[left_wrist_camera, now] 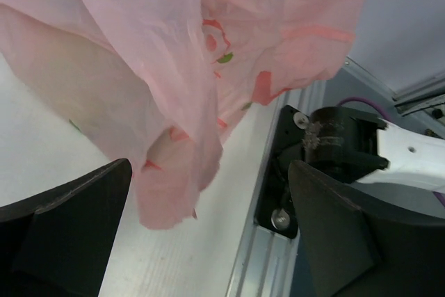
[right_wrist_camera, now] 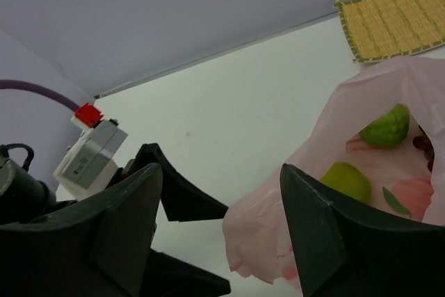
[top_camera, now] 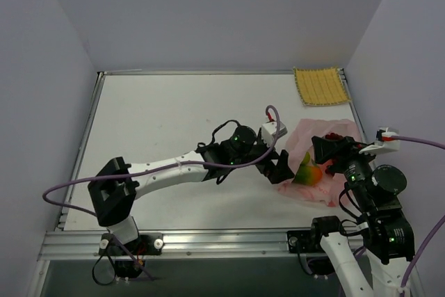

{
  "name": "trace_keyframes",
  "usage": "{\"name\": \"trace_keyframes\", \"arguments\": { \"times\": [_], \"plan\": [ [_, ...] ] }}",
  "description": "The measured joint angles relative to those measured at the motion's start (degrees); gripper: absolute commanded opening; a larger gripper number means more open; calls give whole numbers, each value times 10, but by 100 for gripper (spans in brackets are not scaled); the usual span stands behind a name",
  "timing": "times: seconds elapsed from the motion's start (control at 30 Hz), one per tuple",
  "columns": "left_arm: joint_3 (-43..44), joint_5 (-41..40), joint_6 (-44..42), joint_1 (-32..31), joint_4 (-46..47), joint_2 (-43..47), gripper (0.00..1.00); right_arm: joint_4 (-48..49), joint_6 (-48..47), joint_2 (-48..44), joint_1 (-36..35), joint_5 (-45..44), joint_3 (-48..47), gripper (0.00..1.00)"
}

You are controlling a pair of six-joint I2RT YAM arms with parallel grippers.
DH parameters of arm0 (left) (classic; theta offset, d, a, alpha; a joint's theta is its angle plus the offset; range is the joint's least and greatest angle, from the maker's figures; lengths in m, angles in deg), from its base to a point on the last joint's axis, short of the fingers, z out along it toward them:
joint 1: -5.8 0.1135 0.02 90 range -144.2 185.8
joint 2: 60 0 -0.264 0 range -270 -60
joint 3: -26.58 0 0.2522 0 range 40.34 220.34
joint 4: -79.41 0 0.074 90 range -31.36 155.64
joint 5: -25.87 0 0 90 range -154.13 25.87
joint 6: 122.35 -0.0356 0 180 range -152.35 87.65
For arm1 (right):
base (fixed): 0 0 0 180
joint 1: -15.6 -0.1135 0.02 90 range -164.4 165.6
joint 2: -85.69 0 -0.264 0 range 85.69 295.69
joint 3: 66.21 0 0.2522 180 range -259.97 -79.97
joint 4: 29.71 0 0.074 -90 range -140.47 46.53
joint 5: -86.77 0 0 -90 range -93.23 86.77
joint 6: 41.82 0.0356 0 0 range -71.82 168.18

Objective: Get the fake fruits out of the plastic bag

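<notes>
The pink plastic bag (top_camera: 325,145) lies crumpled at the right of the table. An orange-green mango (top_camera: 309,172) shows at its near left end. My left gripper (top_camera: 279,167) is open just left of the bag; in the left wrist view the bag (left_wrist_camera: 174,67) hangs above and between the spread fingers (left_wrist_camera: 76,213), not gripped. My right gripper (top_camera: 318,161) is open and over the bag. In the right wrist view its fingers (right_wrist_camera: 316,227) straddle the bag's edge (right_wrist_camera: 278,227). A bumpy green fruit (right_wrist_camera: 384,128) and a yellow-green fruit (right_wrist_camera: 348,180) show through the bag.
A yellow woven mat (top_camera: 320,86) lies at the far right corner, also in the right wrist view (right_wrist_camera: 396,19). The table's near metal rail (left_wrist_camera: 271,241) and the right arm's base (left_wrist_camera: 348,144) are just beside the left gripper. Side walls stand close.
</notes>
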Motion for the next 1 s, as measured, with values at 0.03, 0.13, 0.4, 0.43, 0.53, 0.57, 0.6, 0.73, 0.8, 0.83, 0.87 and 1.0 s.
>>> {"name": "trace_keyframes", "arguments": {
  "times": [0.03,0.13,0.4,0.43,0.53,0.57,0.6,0.73,0.8,0.83,0.87,1.0],
  "plan": [
    [18,-2,-9,0,-5,-18,94,0,-1,0,0,1,0,65],
    [88,-25,-38,0,-32,-82,94,-2,-1,0,1,-1,3,60],
    [192,-112,-86,1,-58,-207,54,-10,12,-5,3,-25,85,35],
    [190,-126,-87,1,-59,-212,21,-12,15,-7,3,-31,93,29],
    [161,-182,-90,2,-34,-206,2,-13,27,-13,3,-47,108,23],
    [142,-205,-92,3,-25,-197,2,-12,30,-14,3,-50,112,23],
    [118,-228,-91,4,-15,-185,3,-12,33,-12,3,-51,116,22],
    [7,-317,-84,16,8,-103,2,4,45,13,3,-52,133,20],
    [-49,-354,-77,23,21,-49,3,30,50,38,3,-50,156,18],
    [-75,-372,-73,25,29,-19,2,44,53,53,3,-46,168,15],
    [-104,-388,-68,28,38,13,2,60,55,71,3,-43,180,12],
    [-206,-446,-49,22,51,152,2,136,62,177,-9,-23,204,9]
  ]
}}
